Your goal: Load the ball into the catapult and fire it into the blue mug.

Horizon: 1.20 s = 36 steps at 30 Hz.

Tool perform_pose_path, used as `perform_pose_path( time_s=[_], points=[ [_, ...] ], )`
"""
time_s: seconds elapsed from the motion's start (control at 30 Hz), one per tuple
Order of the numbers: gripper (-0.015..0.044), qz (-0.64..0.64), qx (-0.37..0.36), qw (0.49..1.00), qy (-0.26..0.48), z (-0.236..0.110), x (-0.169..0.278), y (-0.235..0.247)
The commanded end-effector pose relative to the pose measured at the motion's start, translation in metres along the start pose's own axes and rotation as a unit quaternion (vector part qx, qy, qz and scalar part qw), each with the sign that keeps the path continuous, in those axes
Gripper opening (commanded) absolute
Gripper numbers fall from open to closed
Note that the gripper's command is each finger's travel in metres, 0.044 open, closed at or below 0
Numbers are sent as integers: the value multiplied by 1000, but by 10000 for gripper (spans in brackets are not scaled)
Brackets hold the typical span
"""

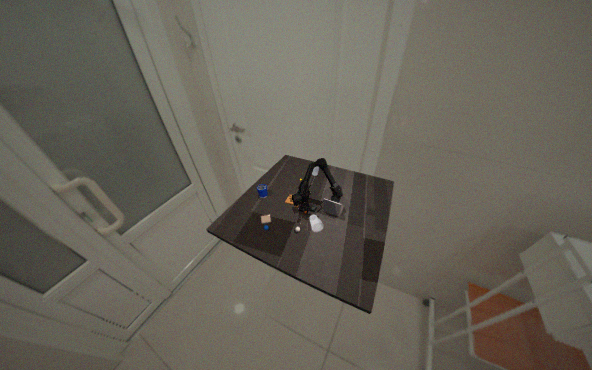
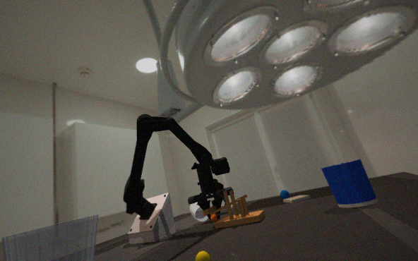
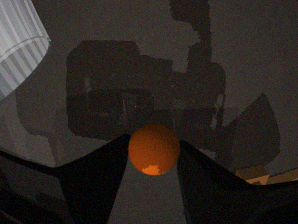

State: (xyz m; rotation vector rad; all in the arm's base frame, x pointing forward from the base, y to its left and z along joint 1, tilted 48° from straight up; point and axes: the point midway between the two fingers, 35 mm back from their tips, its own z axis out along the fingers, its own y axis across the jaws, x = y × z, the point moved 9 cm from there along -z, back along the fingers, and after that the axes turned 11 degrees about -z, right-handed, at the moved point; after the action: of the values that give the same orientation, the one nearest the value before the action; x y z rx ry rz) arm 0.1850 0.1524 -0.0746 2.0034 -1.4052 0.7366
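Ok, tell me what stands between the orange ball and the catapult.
Nothing visible does. The tool is shut on the orange ball low by the table, right beside the wooden catapult; the white cup lies behind the ball, off that path.

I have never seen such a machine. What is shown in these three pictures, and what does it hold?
It is one black robot arm on a dark table. One picture looks down from high above, one looks up from the table's edge, and one is taken from the arm's wrist. The gripper has closed its fingers on a small orange ball, low beside the wooden catapult. Also on the table: a blue mug, a yellow ball, a blue ball, and a white cup lying on its side.
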Motion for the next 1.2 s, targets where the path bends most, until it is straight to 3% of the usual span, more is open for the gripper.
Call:
perform_pose_path(
  time_s=[0.0, 0.63, 0.87, 1.17],
  points=[
    [10, -2, 1, 1000, 1, -3, -1, -1],
    [0, -3, 0, 1000, -2, -122, -8, -5],
    [0, 8, -2, 1000, -2, -126, -7, -5],
    [0, 154, -36, 987, 8, -119, 14, -22]
  ],
)
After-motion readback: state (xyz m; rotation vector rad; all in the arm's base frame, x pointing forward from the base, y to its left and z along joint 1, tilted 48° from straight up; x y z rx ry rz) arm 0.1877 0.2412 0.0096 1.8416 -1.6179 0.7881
